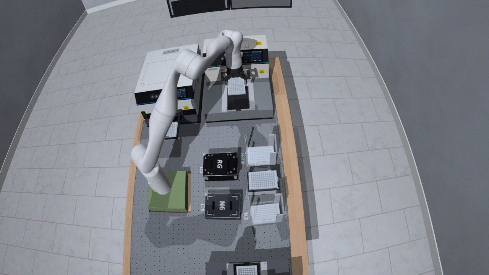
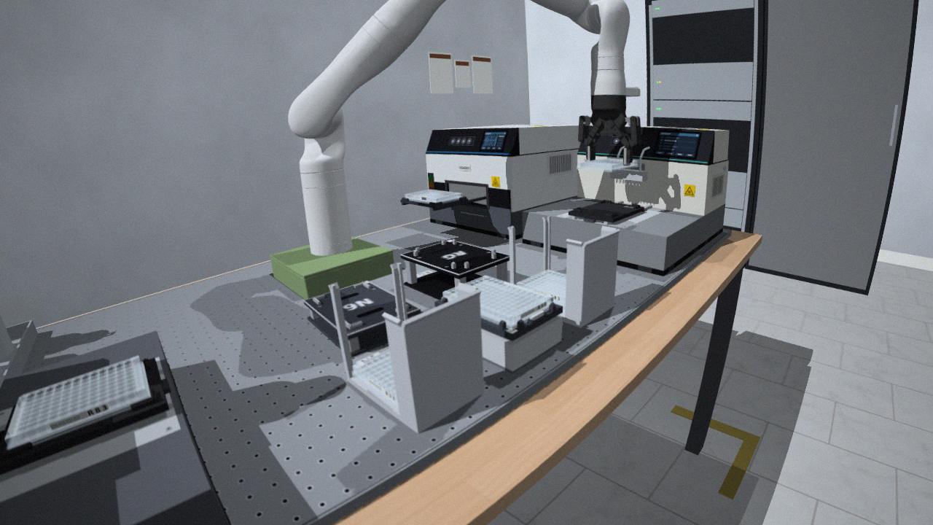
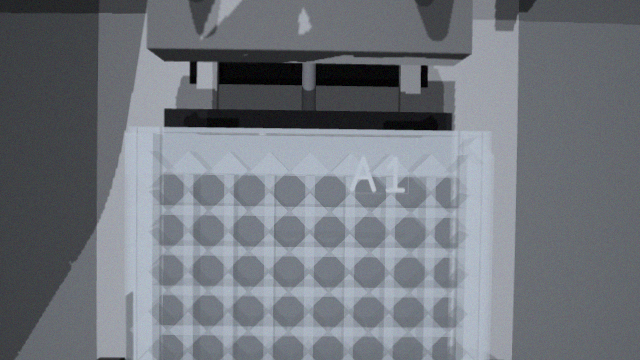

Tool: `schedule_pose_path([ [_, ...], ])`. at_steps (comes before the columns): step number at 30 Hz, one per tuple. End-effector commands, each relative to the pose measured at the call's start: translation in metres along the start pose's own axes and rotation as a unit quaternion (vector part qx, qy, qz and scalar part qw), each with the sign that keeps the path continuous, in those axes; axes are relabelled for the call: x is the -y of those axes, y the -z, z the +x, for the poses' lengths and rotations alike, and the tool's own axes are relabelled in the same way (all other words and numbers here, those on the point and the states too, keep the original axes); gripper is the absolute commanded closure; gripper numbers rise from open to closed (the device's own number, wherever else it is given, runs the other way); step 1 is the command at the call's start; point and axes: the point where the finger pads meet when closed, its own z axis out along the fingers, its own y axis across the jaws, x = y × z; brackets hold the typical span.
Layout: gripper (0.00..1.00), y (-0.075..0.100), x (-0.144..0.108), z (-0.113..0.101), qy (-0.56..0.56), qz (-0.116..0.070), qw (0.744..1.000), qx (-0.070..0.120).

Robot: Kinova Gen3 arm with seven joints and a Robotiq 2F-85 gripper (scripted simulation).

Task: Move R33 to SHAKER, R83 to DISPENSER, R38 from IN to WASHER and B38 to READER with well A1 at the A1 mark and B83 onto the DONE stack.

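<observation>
The claw (image 2: 607,155) is gripping one well plate (image 1: 236,86) above the washer's black nest (image 1: 237,102) — five other plates (image 1: 262,180) are sitting around the bench (image 1: 289,143).

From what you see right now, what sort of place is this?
Most likely an automated laboratory bench for plate assays. A robot arm carries a clear well plate over a benchtop instrument, and more such plates sit in racks on a perforated deck.

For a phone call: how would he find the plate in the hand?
Look at the washer, the right-hand instrument at the deck's far end. Above its black nest hangs the plate in the hand, the only plate in the air.
</observation>
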Motion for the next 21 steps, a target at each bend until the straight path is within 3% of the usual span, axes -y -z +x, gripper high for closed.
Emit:
schedule_pose_path([
  [1,0.06,-0.007,0.0,0.0,-0.004,-0.001,1.0,0.002],
  [21,0.06,-0.029,0.0,-0.001,-0.004,-0.001,1.0,0.002],
])
